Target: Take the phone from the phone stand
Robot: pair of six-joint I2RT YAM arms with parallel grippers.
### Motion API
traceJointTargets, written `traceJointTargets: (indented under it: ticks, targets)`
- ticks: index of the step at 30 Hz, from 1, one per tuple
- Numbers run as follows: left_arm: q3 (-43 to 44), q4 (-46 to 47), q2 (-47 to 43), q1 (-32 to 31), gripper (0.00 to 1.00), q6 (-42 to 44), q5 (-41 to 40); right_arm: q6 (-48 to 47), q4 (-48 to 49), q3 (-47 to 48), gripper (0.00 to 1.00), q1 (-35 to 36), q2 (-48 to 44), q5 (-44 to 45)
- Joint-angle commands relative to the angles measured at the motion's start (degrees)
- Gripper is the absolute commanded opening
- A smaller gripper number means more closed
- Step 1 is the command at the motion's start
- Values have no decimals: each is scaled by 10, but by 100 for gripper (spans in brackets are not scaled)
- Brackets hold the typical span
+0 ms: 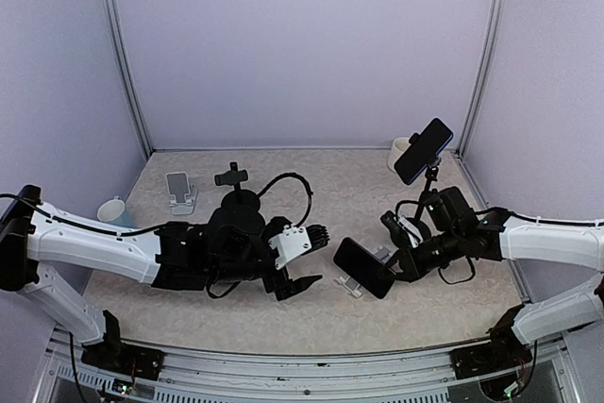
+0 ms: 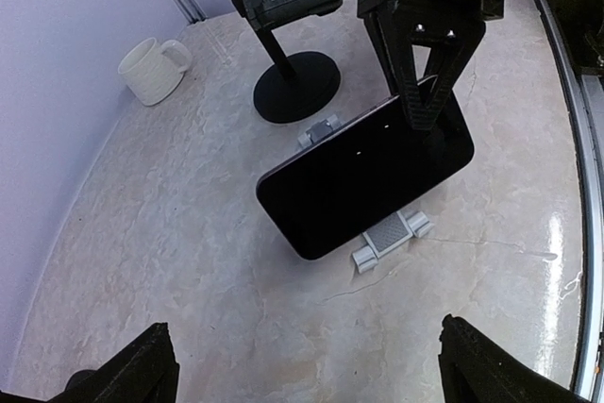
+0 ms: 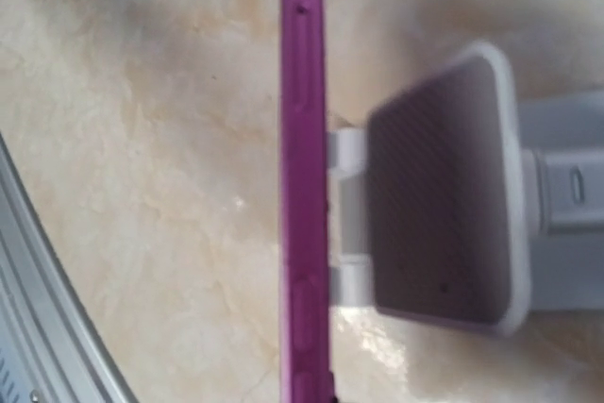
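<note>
The phone (image 1: 363, 267), a dark slab with a purple edge (image 3: 304, 186), hangs tilted over the small grey phone stand (image 2: 392, 236). My right gripper (image 1: 396, 262) is shut on the phone's upper edge, and its black fingers (image 2: 427, 82) clamp it from above. In the right wrist view the phone's back stands apart from the stand's ribbed back plate (image 3: 444, 214). Whether its lower edge still touches the stand's lip I cannot tell. My left gripper (image 2: 321, 375) hovers open to the left of the phone, nothing between its fingers (image 1: 304, 284).
A black tripod holder with a second phone (image 1: 424, 151) rises at the back right, its round base (image 2: 297, 87) behind the stand. A white mug (image 2: 151, 70) sits beside it. At the back left are another mug (image 1: 111, 209), a white stand (image 1: 180, 191) and a black holder (image 1: 233, 176).
</note>
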Motion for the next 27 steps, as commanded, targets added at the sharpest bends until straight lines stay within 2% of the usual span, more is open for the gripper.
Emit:
traceJointTargets:
  ticks: [1,8,18,21,27]
  targets:
    - [28,-32,-2,-7,92,12,22,-51,-39,63,0,9,3,-22]
    - [66,-163,-23,-11,86,55,101,-127,-133,154,0,82,50,-10]
    - [70,-250,-89,-6,69,23,137,-175,-187,215,0,194,95,41]
    - [50,-251,-94,-5,65,13,158,-184,-184,225,0,208,93,22]
    - [9,-198,-126,-4,69,-15,187,-221,-224,257,0,224,105,-17]
